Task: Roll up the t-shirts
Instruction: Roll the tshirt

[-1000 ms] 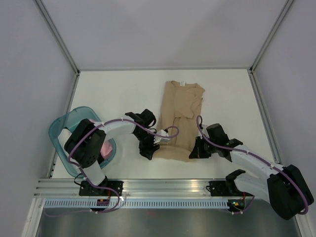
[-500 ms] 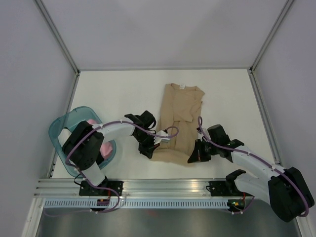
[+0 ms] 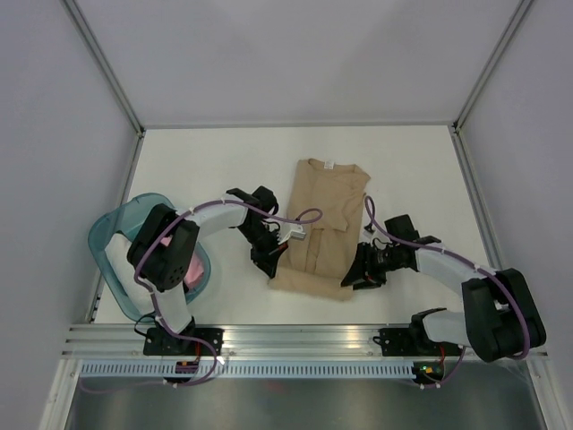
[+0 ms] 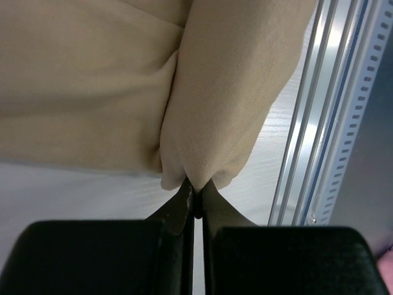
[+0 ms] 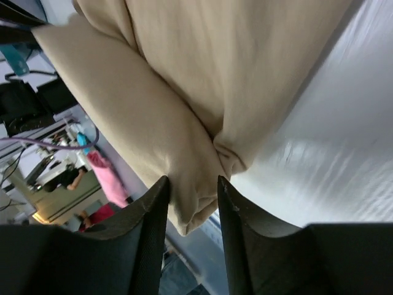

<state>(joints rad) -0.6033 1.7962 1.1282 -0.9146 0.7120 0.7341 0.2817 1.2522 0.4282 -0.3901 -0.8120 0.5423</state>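
Observation:
A tan t-shirt (image 3: 324, 219), folded into a long strip, lies mid-table with its collar at the far end. My left gripper (image 3: 271, 271) is at its near left corner, shut on a pinch of the hem. In the left wrist view the closed gripper (image 4: 195, 187) bites the tan t-shirt (image 4: 221, 110). My right gripper (image 3: 352, 280) is at the near right corner. Its jaws (image 5: 191, 184) stand apart with the bunched near edge of the t-shirt (image 5: 184, 141) between them. A pink t-shirt (image 3: 191, 267) lies in the basket.
A translucent teal basket (image 3: 112, 237) stands at the table's left edge beside the left arm. An aluminium rail (image 3: 295, 340) runs along the near edge, close behind both grippers. Grey walls close in the table on three sides.
My left gripper closed on the shirt's near left corner. My right gripper's jaws parted around the near right edge. The shirt slid slightly toward the near edge.

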